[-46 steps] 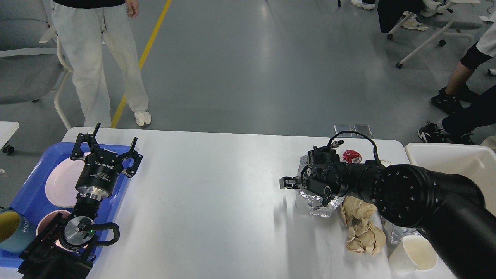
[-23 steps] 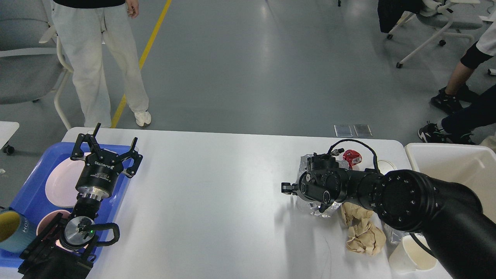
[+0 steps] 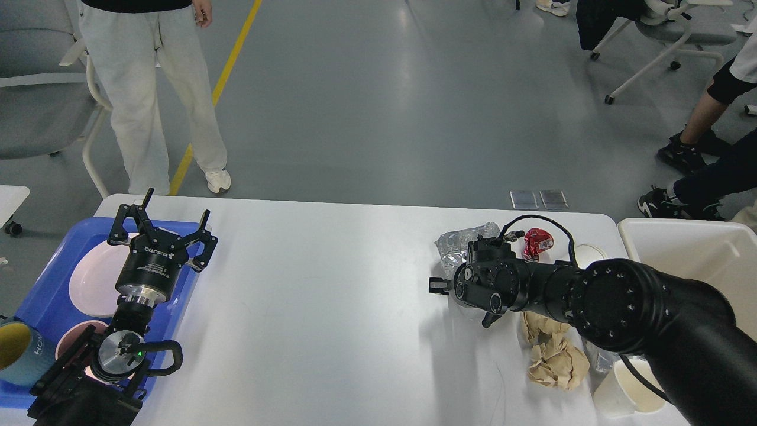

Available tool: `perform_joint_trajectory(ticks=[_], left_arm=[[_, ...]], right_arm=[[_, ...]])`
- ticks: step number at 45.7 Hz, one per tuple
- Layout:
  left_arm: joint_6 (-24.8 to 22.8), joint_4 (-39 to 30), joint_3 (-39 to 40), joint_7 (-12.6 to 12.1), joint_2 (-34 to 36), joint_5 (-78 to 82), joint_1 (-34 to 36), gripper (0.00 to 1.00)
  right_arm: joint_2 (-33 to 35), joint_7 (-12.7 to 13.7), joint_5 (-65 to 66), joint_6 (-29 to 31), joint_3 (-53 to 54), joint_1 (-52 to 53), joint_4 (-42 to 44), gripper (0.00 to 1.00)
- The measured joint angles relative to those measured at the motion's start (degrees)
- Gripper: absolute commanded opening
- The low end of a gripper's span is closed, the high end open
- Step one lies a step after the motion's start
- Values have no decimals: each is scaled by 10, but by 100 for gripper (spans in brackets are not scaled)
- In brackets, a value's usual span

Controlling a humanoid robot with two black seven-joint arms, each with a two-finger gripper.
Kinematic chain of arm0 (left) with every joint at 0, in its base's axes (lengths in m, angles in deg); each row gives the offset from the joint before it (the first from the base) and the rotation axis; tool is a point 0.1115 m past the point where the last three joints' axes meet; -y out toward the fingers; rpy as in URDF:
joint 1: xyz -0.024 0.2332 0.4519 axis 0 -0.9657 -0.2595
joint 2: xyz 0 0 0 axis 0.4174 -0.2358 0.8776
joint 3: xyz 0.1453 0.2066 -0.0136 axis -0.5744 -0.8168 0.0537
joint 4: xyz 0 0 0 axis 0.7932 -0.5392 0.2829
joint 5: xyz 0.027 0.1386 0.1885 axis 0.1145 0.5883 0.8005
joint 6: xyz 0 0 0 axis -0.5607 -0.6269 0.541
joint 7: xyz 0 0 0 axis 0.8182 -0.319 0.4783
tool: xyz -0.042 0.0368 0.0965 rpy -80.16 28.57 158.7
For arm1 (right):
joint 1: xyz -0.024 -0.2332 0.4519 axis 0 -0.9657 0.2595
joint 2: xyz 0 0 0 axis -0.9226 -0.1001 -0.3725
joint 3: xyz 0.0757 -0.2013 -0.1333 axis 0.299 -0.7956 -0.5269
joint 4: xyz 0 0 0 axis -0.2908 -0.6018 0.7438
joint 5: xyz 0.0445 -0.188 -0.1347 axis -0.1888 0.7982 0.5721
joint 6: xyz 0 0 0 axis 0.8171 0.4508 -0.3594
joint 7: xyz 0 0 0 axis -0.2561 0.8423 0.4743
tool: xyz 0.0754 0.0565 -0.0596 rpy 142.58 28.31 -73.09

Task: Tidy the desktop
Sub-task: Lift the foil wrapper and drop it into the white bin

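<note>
Overhead, the desktop (image 3: 331, 296) fills the lower half of the view, white and matte, running under both arms from the left edge to the right. The left gripper (image 3: 168, 228) hangs above the desktop's left end, over the blue tray (image 3: 41, 296), its two fingers spread wide with nothing between them. In the tray lie a pale plate (image 3: 94, 278) and a pink bowl (image 3: 74, 349); a yellow-lined cup (image 3: 20, 352) sits at its near left corner. The right gripper (image 3: 436, 285) reaches leftward low over the right half of the desktop, seen dark and small at the arm's far end; fingers cannot be told apart, so open or closed cannot be told, nor whether it grips anything. Just behind and around that gripper's body, crumpled foil (image 3: 458, 245) rises from the surface. A red wrapper (image 3: 537, 242) lies beyond it toward the far edge. Crumpled brown paper (image 3: 556, 358) rests on the desktop beneath the right forearm, with a white paper cup (image 3: 630, 387) near the front right corner. A cream-white bin (image 3: 692, 248) stands beside the desktop's right end.
</note>
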Motion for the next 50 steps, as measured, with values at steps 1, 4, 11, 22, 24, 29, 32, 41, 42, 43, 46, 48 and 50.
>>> perform_joint_trajectory(ticks=[1, 4, 11, 22, 24, 29, 32, 41, 42, 43, 46, 48, 50], left_arm=[[0, 0, 0, 0, 0, 0, 0, 97], [0, 0, 0, -1, 0, 0, 0, 97], [0, 0, 0, -1, 0, 0, 0, 97], [0, 0, 0, -1, 0, 0, 1, 97], [0, 0, 0, -1, 0, 0, 1, 97], [0, 0, 0, -1, 0, 0, 1, 97], [0, 0, 0, -1, 0, 0, 0, 97], [0, 1, 0, -1, 0, 0, 0, 97], [0, 1, 0, -1, 0, 0, 0, 97], [0, 1, 0, -1, 0, 0, 0, 97], [0, 1, 0, -1, 0, 0, 0, 97], [0, 1, 0, -1, 0, 0, 0, 97], [0, 1, 0, -1, 0, 0, 0, 97]], right_arm=[[0, 0, 0, 0, 1, 0, 0, 0], [-1, 0, 0, 0, 4, 4, -3, 0], [0, -1, -3, -1, 6, 45, -50, 0], [66, 1, -44, 8, -12, 231, -260, 0], [82, 1, -47, 11, -28, 276, -308, 0], [114, -3, -50, 29, -81, 382, -412, 0], [129, -7, -51, 58, -113, 441, -466, 0], [193, -48, -51, 177, -221, 617, -593, 0], [197, -61, -51, 187, -237, 635, -603, 0], [201, -75, -51, 196, -254, 651, -613, 0], [205, -129, -51, 216, -311, 694, -640, 0], [204, -171, -50, 227, -356, 716, -656, 0], [198, -203, -48, 234, -390, 729, -667, 0]])
